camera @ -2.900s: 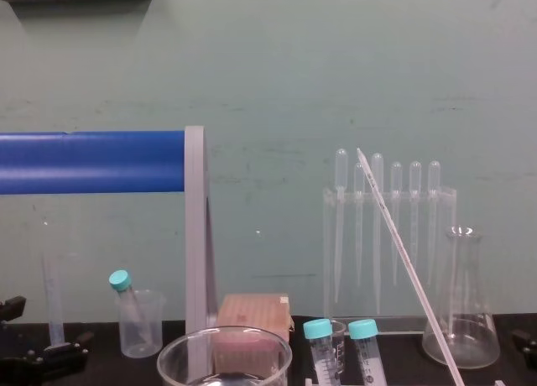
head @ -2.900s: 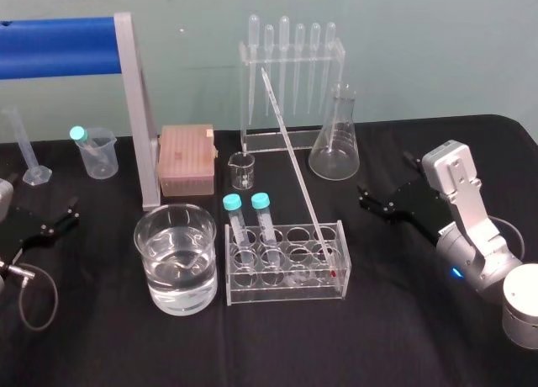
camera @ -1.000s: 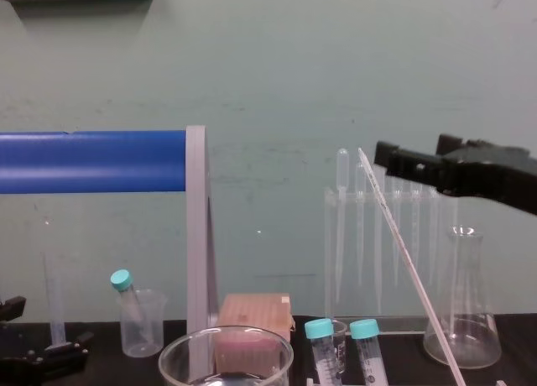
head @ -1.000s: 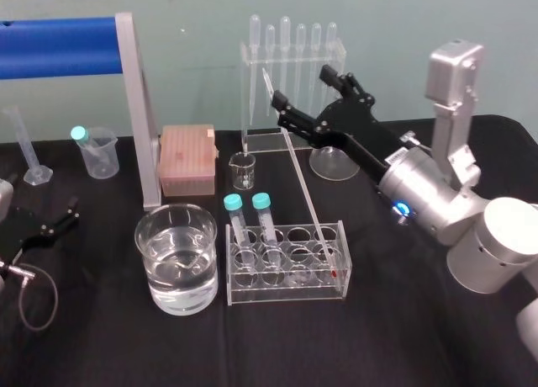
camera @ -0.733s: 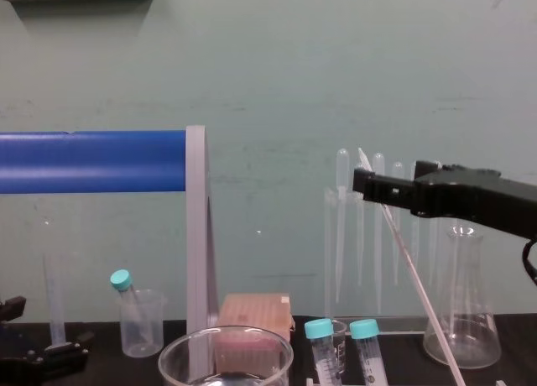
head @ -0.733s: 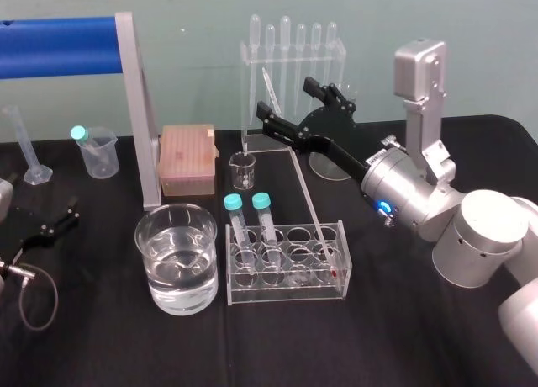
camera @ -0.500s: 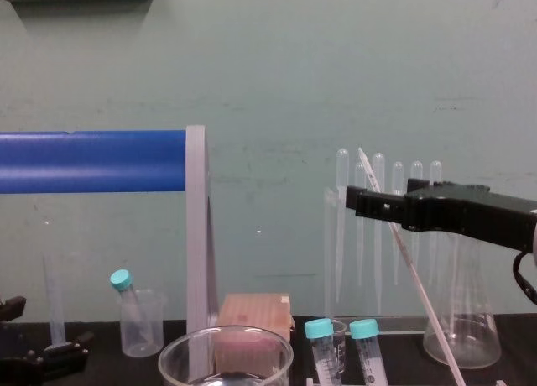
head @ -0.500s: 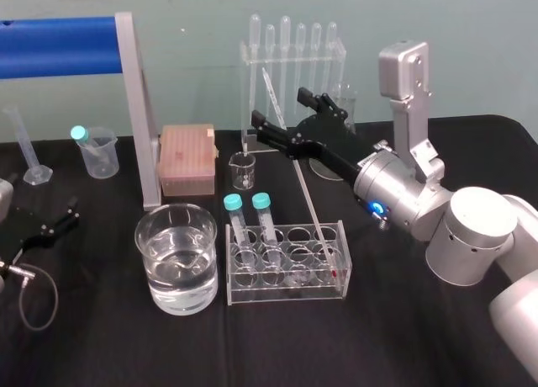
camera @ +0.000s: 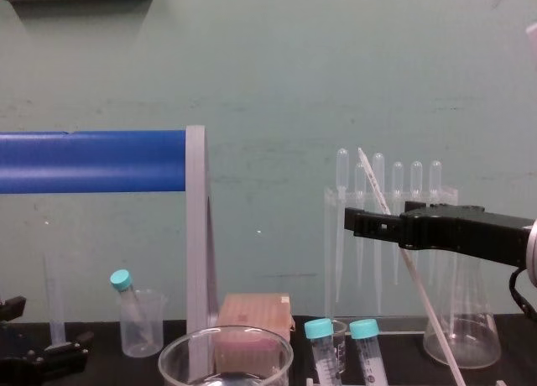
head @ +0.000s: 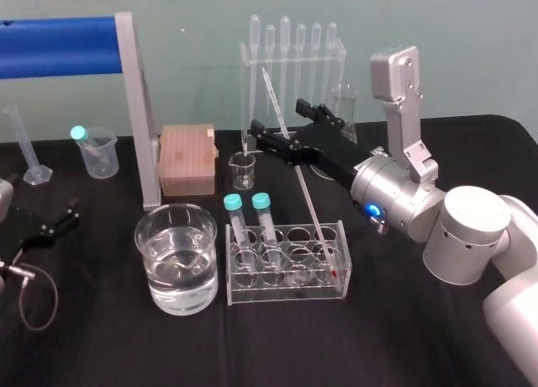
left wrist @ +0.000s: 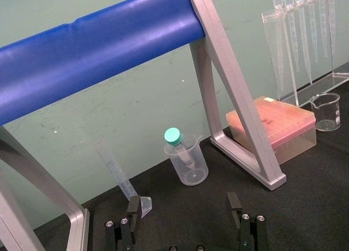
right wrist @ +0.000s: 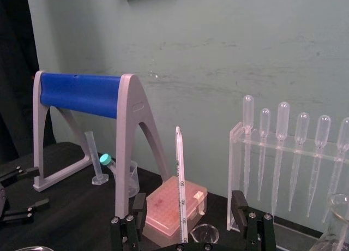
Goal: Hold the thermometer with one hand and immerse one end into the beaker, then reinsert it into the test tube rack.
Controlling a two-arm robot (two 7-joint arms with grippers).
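Observation:
The thermometer [head: 310, 204] leans in the clear test tube rack [head: 286, 293], its foot in a right-hand hole and its top tilted back and left. My right gripper [head: 278, 123] is open around its upper part, one finger on each side. In the right wrist view the rod [right wrist: 180, 185] stands between the spread fingers [right wrist: 139, 206], apart from both. From the chest, the black gripper [camera: 377, 216] crosses the rod [camera: 426, 306]. The wide beaker [head: 151, 273], part full of water, stands left of the rack. My left gripper [head: 60, 219] rests open at the table's left.
A pipette stand [head: 290, 76] and a conical flask [head: 343, 97] are behind my right gripper. A small beaker [head: 242, 170], a pink tip box [head: 186, 158], a blue-barred frame [head: 133, 101] and a teal-capped tube in a beaker [head: 94, 151] stand farther left. Two teal-capped tubes [head: 261, 202] fill the rack's left holes.
My right arm has lifted from the table's right side and swung left, bringing its open fingers around the thermometer's upper part. The thermometer and left arm have not moved.

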